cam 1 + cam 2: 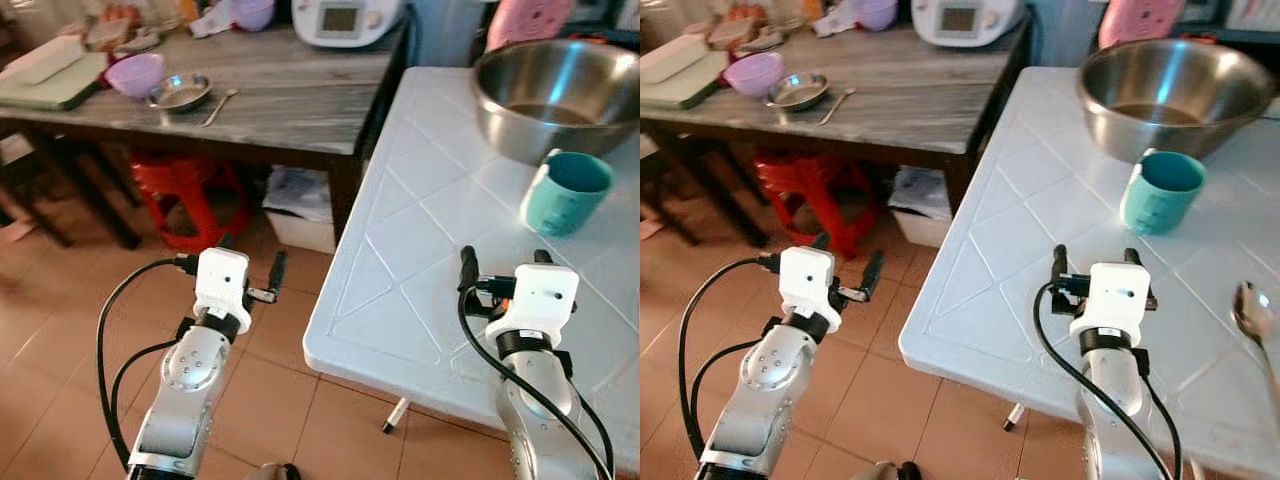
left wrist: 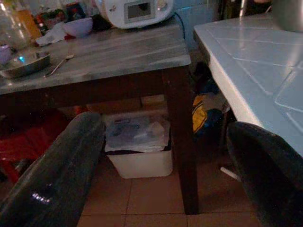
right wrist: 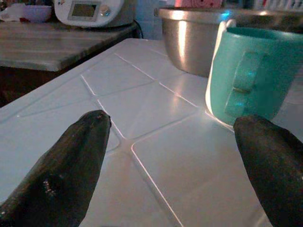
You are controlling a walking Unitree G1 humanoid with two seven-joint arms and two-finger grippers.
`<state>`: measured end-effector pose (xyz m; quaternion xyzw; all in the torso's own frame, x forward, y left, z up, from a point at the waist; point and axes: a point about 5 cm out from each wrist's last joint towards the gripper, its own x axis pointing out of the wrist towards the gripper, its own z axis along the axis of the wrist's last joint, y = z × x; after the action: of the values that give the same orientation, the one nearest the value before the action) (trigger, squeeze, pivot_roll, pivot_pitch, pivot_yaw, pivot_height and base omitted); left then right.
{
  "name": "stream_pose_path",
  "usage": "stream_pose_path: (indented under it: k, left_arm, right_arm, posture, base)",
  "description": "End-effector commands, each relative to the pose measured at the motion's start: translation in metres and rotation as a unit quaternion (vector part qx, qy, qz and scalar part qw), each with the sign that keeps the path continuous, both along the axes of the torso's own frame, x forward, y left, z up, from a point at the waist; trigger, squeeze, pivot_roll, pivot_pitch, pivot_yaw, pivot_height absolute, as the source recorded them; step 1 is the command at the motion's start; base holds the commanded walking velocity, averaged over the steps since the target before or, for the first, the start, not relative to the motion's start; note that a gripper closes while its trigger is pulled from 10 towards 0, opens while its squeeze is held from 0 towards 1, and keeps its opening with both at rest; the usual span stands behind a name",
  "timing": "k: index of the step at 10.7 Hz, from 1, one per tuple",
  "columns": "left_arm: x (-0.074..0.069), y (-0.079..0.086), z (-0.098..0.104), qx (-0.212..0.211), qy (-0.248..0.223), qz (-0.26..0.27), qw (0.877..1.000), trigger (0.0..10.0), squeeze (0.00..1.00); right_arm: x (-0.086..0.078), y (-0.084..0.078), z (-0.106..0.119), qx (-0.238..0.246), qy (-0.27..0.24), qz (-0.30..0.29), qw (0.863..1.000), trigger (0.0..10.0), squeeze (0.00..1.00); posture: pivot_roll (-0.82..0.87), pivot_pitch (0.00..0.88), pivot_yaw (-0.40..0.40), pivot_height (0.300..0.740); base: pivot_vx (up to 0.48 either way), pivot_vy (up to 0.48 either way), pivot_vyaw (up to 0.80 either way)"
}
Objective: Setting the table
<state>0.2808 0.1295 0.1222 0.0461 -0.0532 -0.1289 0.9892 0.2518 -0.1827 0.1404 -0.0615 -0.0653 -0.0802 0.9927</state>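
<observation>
right gripper point(image 1: 1090, 262): nearest the camera, fingers spread wide, nothing between them; hung low over the white table point(image 1: 1040, 200), aimed left of the teal mug. Read as not lined up for a grab, no contact yet.
left gripper point(image 1: 248, 262): also spread, empty; held off the table's edge above the tiled floor point(image 1: 60, 330), pointing toward the gap under the wooden table. Moving, not parked.
teal mug point(image 1: 1162, 191): upright on the white table at 1 o'clock from the right gripper, near but apart. In the right wrist view its handle faced the fingers, which suited a side pinch.
steel bowl point(image 1: 1175, 92): just behind the mug at 12 o'clock; whether they touched, could not tell.
spoon point(image 1: 1252, 312): on the white table at 3 o'clock from the right gripper; handle cut off by the frame edge.
wooden table point(image 1: 270, 95): at 10 o'clock, held a rice cooker point(image 1: 345, 18), purple bowl point(image 1: 134, 74), small steel dish point(image 1: 182, 92), second spoon point(image 1: 218, 106). Likely supply for the setting.
hidden: steel bowl contents unclear; white table's far and right edges cropped; red stool point(image 1: 185, 195) half under the wooden table.
</observation>
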Motion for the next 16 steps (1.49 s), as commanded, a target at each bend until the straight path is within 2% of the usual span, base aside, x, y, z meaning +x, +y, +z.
stream_pose_path:
  k: [1, 3, 7, 16]
  left_arm:
    - [-0.0016, 0.0057, 0.0005, 0.004, -0.001, 0.006, 1.0, 10.0, 0.0]
    - [-0.0014, 0.0051, 0.0006, 0.003, -0.001, 0.004, 1.0, 10.0, 0.0]
    - [-0.0014, 0.004, 0.0007, 0.001, -0.001, 0.002, 1.0, 10.0, 0.0]
    - [-0.0027, 0.0017, -0.0012, 0.0, 0.003, -0.001, 1.0, 10.0, 0.0]
  right_arm:
    - [0.0003, 0.0038, -0.0002, 0.004, -0.001, 0.004, 1.0, 10.0, 0.0]
    - [0.0002, 0.0034, 0.0002, 0.003, -0.002, 0.003, 1.0, 10.0, 0.0]
    - [0.0002, 0.0032, 0.0001, 0.002, -0.002, 0.003, 1.0, 10.0, 0.0]
    - [0.0021, 0.0057, 0.004, -0.006, -0.008, 0.014, 1.0, 10.0, 0.0]
  posture:
    - [-0.14, 0.132, 0.123, 0.74]
    - [-0.14, 0.133, 0.124, 0.74]
    - [-0.14, 0.135, 0.124, 0.74]
    - [-0.15, 0.143, 0.12, 0.74]
  base:
    - [0.0, 0.0, 0.0]
    - [0.0, 0.0, -0.51]
    - [0.0, -0.249, -0.45]
    - [0.0, -0.291, 0.0]
